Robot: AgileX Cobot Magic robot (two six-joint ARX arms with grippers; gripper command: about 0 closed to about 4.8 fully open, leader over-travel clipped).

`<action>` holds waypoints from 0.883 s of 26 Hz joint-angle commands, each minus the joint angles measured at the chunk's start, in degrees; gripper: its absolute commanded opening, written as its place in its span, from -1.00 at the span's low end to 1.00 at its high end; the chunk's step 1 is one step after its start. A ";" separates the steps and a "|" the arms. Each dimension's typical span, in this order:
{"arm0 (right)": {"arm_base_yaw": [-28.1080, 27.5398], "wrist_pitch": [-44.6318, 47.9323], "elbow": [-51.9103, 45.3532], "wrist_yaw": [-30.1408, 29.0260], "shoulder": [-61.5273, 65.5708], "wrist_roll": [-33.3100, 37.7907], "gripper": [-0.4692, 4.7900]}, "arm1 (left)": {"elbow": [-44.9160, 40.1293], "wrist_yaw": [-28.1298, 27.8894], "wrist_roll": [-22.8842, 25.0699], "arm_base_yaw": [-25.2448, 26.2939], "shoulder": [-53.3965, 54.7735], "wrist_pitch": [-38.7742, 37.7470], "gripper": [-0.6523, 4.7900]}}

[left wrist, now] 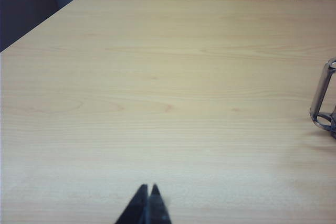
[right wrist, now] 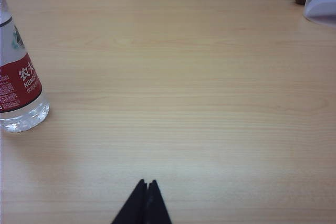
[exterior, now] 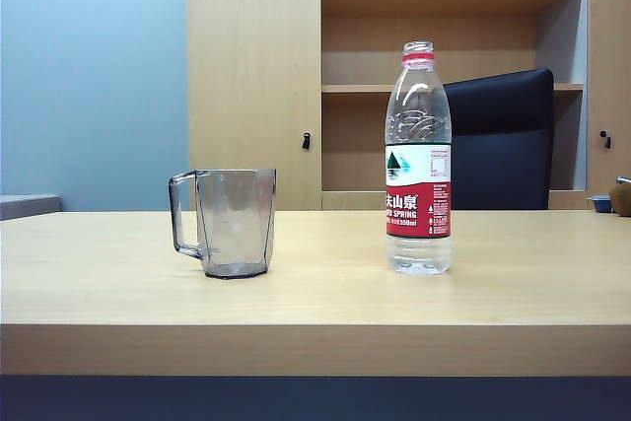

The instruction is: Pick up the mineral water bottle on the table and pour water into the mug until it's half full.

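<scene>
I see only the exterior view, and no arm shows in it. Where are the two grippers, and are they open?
Observer: The left gripper is shut, its tips together over the bare light-wood table, holding nothing.
Operator: And the right one?
Observer: The right gripper is shut too, also empty, with the clear plastic mineral water bottle apart from it to one side.
Operator: Does the left camera see the mug?
Observer: Only the angular handle of the smoky-grey glass mug, at the edge of the picture.

Smooth matt wood table [exterior: 315, 298], glossy glass mug [exterior: 235, 222], clear plastic bottle [exterior: 418, 160]
</scene>
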 commanded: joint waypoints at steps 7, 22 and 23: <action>0.00 0.59 -0.33 -0.04 -0.15 0.11 -0.84 | 0.15 -0.17 0.44 0.04 0.07 0.70 -0.78; 0.04 8.39 3.58 -0.15 -0.15 21.97 -0.84 | 8.00 7.93 -10.29 -0.02 0.07 1.73 -0.78; 0.04 8.37 4.98 -0.28 -0.13 23.56 -0.84 | 9.90 9.99 -10.12 -0.02 0.07 2.51 -0.78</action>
